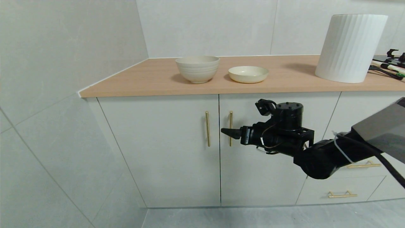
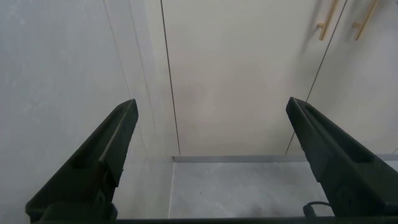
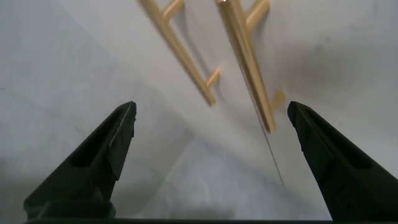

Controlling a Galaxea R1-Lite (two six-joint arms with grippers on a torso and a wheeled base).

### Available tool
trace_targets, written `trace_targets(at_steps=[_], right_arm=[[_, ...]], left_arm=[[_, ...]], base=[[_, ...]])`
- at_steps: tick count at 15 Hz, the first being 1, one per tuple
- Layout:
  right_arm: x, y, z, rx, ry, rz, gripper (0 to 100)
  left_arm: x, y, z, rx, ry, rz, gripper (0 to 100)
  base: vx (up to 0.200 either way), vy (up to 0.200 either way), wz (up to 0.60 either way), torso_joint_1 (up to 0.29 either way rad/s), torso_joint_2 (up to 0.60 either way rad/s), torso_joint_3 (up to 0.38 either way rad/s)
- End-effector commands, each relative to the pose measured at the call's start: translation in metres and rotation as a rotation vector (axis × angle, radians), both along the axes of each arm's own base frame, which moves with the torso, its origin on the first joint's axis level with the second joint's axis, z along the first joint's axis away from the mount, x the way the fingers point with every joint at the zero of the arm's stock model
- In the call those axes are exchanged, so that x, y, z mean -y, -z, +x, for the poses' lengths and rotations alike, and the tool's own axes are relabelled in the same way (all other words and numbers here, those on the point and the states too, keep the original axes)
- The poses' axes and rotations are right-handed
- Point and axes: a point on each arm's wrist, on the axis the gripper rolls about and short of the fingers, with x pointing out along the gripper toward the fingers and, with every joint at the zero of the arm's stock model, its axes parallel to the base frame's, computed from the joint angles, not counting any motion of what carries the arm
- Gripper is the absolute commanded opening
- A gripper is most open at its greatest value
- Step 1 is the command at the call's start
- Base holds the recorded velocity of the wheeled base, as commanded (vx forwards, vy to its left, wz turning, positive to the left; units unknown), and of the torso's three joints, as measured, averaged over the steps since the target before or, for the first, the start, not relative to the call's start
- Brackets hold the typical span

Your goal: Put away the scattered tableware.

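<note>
- head view: looks like the get-into-the-cupboard step. the right claw (image 1: 226,131) sits level with the right door's gold handle (image 1: 231,126), tip right at it. can't tell if it's touching.
- right wrist view: its fingers are spread wide with nothing held, and the handle is ahead between them.
- the left claw (image 2: 211,104) is spread wide too and empty, low down facing the cupboard base and floor.
- tableware: the bowl (image 1: 197,68) and shallow dish (image 1: 248,74) are on the table (image 1: 142,80), bowl at 9 o'clock of the dish.
- next, i'd guess: close on that handle, pull the door out, then fetch the dishes.
- room: wood-top table, both pale doors closed, white ribbed vase (image 1: 349,47) at 3 o'clock, grey tiles.
</note>
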Motion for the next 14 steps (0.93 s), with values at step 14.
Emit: trace_targets(at_steps=[14], right_arm=[[-0.035,0.025,0.012,-0.031,0.012,0.097,100]], left_arm=[[0.0,0.0,0.0,-0.001,-0.001,-0.001,100]], base=[[0.0,0.0,0.0,0.0,0.0,0.0]])
